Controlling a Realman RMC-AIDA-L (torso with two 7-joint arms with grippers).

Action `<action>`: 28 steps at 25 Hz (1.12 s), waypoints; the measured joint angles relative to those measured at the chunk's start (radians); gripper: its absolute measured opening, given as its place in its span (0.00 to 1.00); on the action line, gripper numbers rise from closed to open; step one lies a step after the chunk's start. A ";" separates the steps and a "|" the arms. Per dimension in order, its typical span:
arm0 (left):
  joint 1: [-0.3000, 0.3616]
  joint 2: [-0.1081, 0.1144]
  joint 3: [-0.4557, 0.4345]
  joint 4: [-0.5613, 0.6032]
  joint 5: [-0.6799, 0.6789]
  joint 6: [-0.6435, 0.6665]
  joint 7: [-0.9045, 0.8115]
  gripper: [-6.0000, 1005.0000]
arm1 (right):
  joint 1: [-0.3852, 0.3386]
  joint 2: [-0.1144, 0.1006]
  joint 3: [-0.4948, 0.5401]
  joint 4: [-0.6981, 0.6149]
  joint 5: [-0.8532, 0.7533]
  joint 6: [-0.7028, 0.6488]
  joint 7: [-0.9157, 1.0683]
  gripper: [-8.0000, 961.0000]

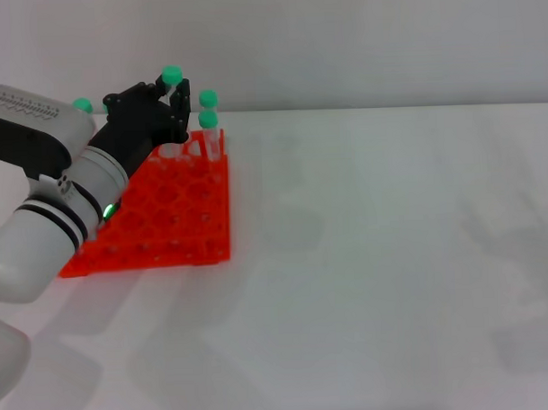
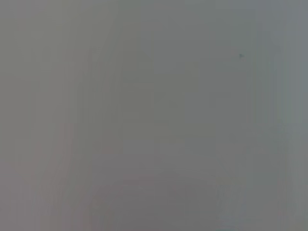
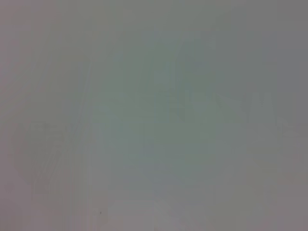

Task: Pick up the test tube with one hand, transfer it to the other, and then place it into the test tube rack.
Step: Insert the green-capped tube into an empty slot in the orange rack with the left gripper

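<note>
In the head view, the left gripper (image 1: 173, 99) is seen reaching over the far end of the test tube rack (image 1: 158, 222), where a green-capped test tube (image 1: 170, 77) is carried at its fingertips, the cap showing just above the black fingers. The placing step is judged to be in hand: the tube is held above the rack's back row, beside two other green-capped tubes (image 1: 209, 117) already standing in holes there. A straight, upright descent into a free hole is called for next, without the neighbouring tubes being knocked. The fingers appear pressed together on the tube, though the contact itself is partly hidden. The right gripper is not seen. In the left wrist view, only a blank grey field is shown. In the right wrist view, nothing can be made out either.
</note>
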 joint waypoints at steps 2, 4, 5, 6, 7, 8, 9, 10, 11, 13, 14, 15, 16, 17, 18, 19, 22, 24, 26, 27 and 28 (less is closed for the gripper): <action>0.000 0.000 0.000 0.000 0.000 0.001 0.000 0.24 | 0.000 0.000 0.001 0.000 0.000 0.000 0.000 0.91; -0.001 0.000 0.003 0.000 0.001 0.008 0.000 0.24 | 0.000 0.000 0.001 0.000 0.000 -0.001 0.000 0.91; -0.001 0.000 0.003 0.000 0.001 0.014 0.000 0.24 | -0.001 0.000 0.001 0.000 0.000 -0.001 0.000 0.91; -0.002 0.000 0.003 -0.001 0.001 0.020 0.000 0.24 | -0.001 0.000 0.001 0.001 0.000 -0.001 0.000 0.91; -0.002 0.000 0.002 -0.001 0.001 0.025 -0.001 0.24 | -0.002 0.000 0.001 0.001 0.000 -0.001 0.000 0.91; -0.003 0.000 0.002 -0.002 0.001 0.032 0.000 0.24 | -0.002 0.000 0.001 0.001 0.000 -0.001 0.000 0.91; -0.003 0.000 0.002 -0.002 0.001 0.039 0.000 0.24 | -0.002 0.000 0.001 0.001 0.000 -0.001 0.000 0.91; -0.003 0.000 0.002 -0.002 0.001 0.045 0.000 0.24 | -0.002 0.000 0.001 0.001 0.000 -0.001 0.000 0.91; -0.003 0.000 0.003 -0.001 0.001 0.049 0.000 0.24 | -0.003 0.000 0.001 0.001 0.000 -0.001 0.000 0.91; -0.003 0.000 0.003 0.004 0.002 0.053 0.000 0.24 | -0.003 0.000 0.001 0.001 0.000 -0.001 0.000 0.91; -0.002 0.000 0.003 0.008 0.002 0.054 0.000 0.24 | -0.003 0.000 0.002 0.001 0.000 0.000 0.000 0.91; -0.002 0.000 0.003 0.010 0.002 0.054 0.000 0.24 | -0.003 0.000 0.005 0.001 0.000 0.000 0.000 0.91; -0.002 0.000 0.002 0.012 0.003 0.055 0.001 0.24 | -0.003 0.000 0.007 0.000 0.000 0.000 0.000 0.91; -0.002 0.000 0.001 0.012 0.003 0.055 0.001 0.24 | -0.003 0.000 0.009 0.000 0.000 0.000 0.000 0.91; -0.002 0.000 -0.001 0.012 0.003 0.054 0.001 0.24 | -0.002 0.000 0.010 0.000 0.000 0.000 0.000 0.91; -0.001 0.000 -0.002 0.012 0.003 0.051 0.001 0.24 | -0.002 0.000 0.010 0.001 0.000 -0.001 0.000 0.91; -0.001 0.000 -0.003 0.012 0.003 0.046 0.001 0.24 | -0.001 0.000 0.010 0.000 0.000 -0.001 0.000 0.91; -0.003 0.000 -0.002 0.012 0.003 0.050 0.001 0.24 | 0.000 0.000 0.011 0.000 0.000 0.000 0.000 0.91; -0.003 0.000 0.000 0.012 0.003 0.053 0.001 0.25 | -0.001 0.000 0.011 0.000 0.000 0.000 0.000 0.91; -0.003 0.000 0.001 0.012 0.003 0.053 0.001 0.25 | -0.001 0.000 0.012 0.000 0.000 0.000 0.000 0.91; -0.003 0.000 0.002 0.012 0.003 0.053 0.001 0.25 | -0.002 0.000 0.012 0.000 0.000 0.000 0.000 0.91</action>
